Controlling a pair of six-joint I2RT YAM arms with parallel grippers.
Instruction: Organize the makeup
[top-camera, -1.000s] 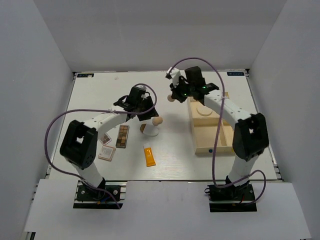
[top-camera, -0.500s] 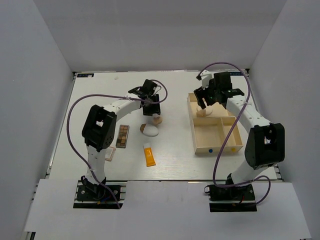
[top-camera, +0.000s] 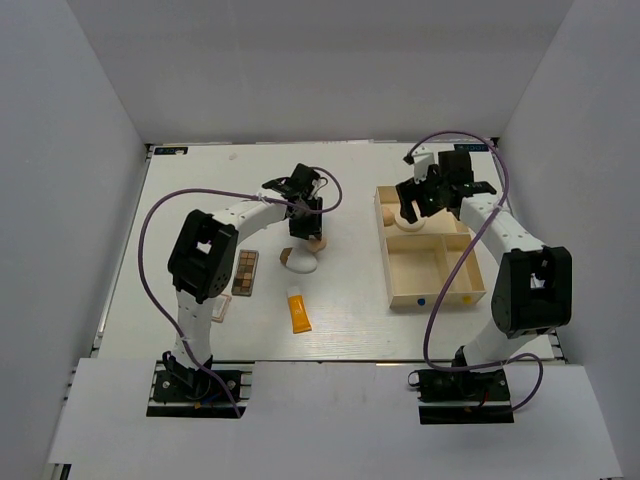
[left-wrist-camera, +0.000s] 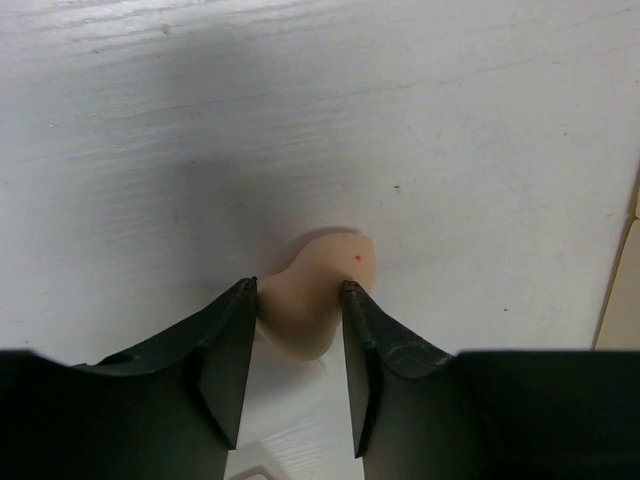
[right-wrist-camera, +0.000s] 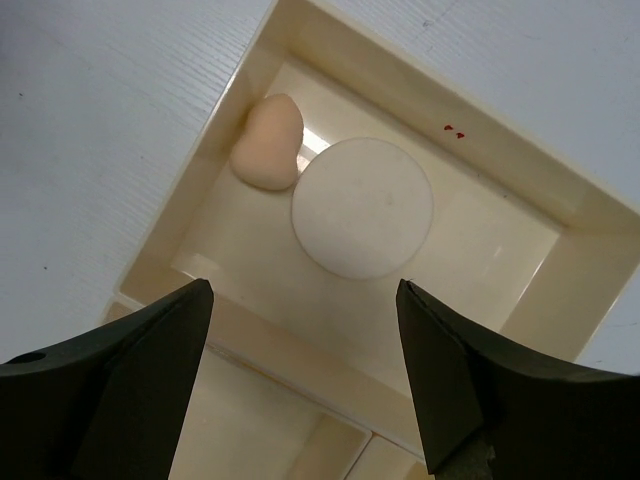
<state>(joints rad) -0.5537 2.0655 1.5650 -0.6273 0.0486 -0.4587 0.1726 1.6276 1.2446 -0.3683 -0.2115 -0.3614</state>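
- I am watching the left gripper (left-wrist-camera: 298, 286) low over the table (top-camera: 190, 190), with its jaws partly drawn in on the peach egg sponge (left-wrist-camera: 316, 300).
- Both fingers (left-wrist-camera: 232, 350) are touching the sponge's sides in the wrist view, and the sponge is resting on the tabletop.
- From above, that sponge (top-camera: 318, 241) is lying just past the white-and-brown teardrop sponge (top-camera: 300, 262), and the left gripper (top-camera: 305, 226) is covering part of it.
- The orange tube (top-camera: 298, 310) is lying nearer to me on the table, apart from both sponges.
- The brown eyeshadow palette (top-camera: 245, 272) is sitting to the left of the teardrop sponge, and the square pinkish compact (top-camera: 214, 308) is showing beside the left arm, partly hidden by it.
- The right gripper (right-wrist-camera: 302, 290) is hovering over the far compartment of the pale wooden box (right-wrist-camera: 200, 165), with its jaws spread wide and nothing between them.
- In that compartment, the second peach sponge (right-wrist-camera: 268, 143) is lying in a corner, just beside the round cream puff (right-wrist-camera: 362, 207), which is lying flat on the floor of the box.
- From above, the right gripper (top-camera: 418, 200) is hiding much of the puff, and the wooden box (top-camera: 390, 272) is standing on the right of the table.
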